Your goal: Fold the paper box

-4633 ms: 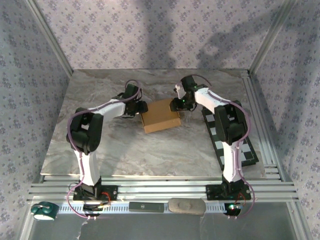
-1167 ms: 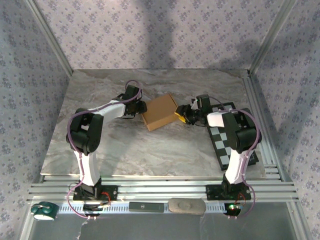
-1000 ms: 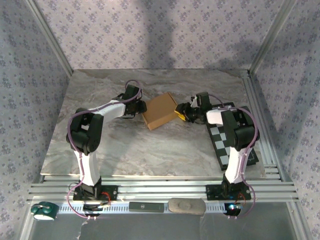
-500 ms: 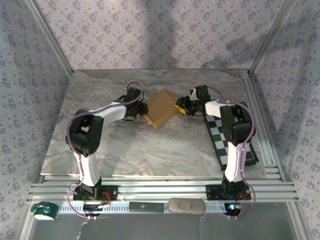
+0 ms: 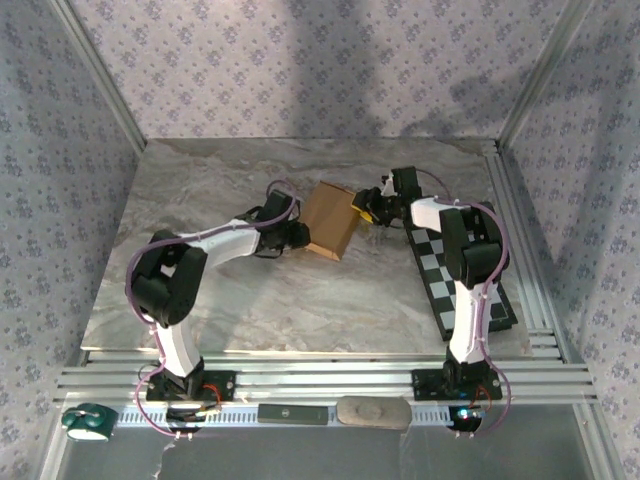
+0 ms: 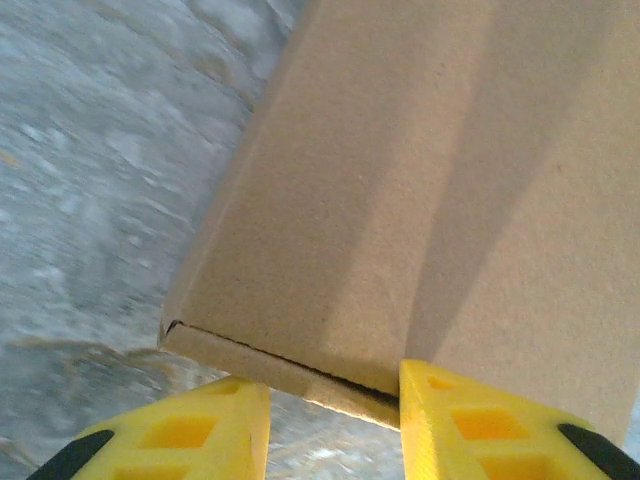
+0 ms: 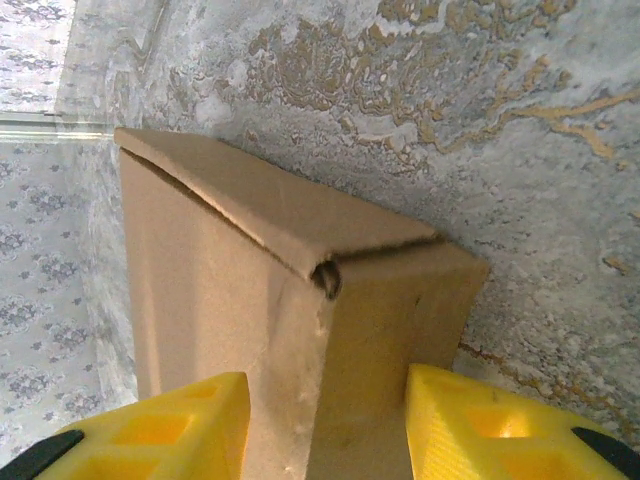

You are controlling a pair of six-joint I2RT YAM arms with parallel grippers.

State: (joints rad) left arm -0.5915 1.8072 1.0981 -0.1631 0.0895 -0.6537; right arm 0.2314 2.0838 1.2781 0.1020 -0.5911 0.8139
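Observation:
The paper box is a tan, closed cardboard box at the middle of the marble table, turned at a slant with its right end raised. My right gripper is shut on that end. In the right wrist view the box fills the gap between the yellow fingers of that gripper. My left gripper stands at the box's left edge. In the left wrist view its jaws stand apart, the box's flap edge at their tips and bare table between them.
A black-and-white checkered board lies along the right side of the table, beside the right arm. Aluminium rails and patterned walls close the table in at the back and on both sides. Open marble lies in front of the box.
The box has turned clockwise, shifted a little right and tipped up. My left gripper followed its edge to the right. My right gripper moved slightly toward the back, still holding the box's end.

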